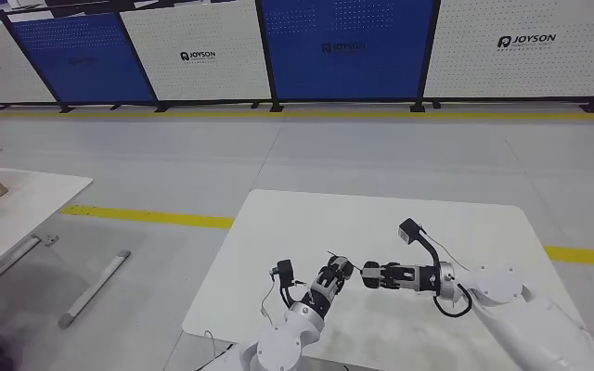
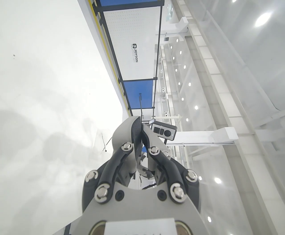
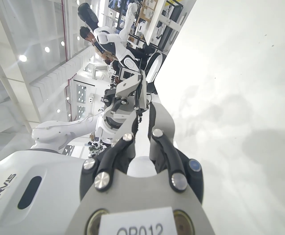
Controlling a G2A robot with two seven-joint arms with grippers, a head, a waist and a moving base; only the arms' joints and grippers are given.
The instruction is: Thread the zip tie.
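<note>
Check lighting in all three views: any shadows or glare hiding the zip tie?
Top view: even light, faint shadows on the table. Left wrist view: ceiling lights flare, yet the zip tie in the left gripper stands dark against wall panels. Right wrist view: soft grey shadows there too.

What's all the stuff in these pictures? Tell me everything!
zip tie: one, black, sticking out of the left tool's tips
table: one, white, under both arms
side table: one, white, at the far left edge
bar: one, grey, on the floor between the two tables
lines: yellow, on the grey floor
panels: several, blue and white, along the back
left tool: one, grey and black, shut on the zip tie
right tool: one, grey and black, nearly shut, facing the left tool closely
</note>
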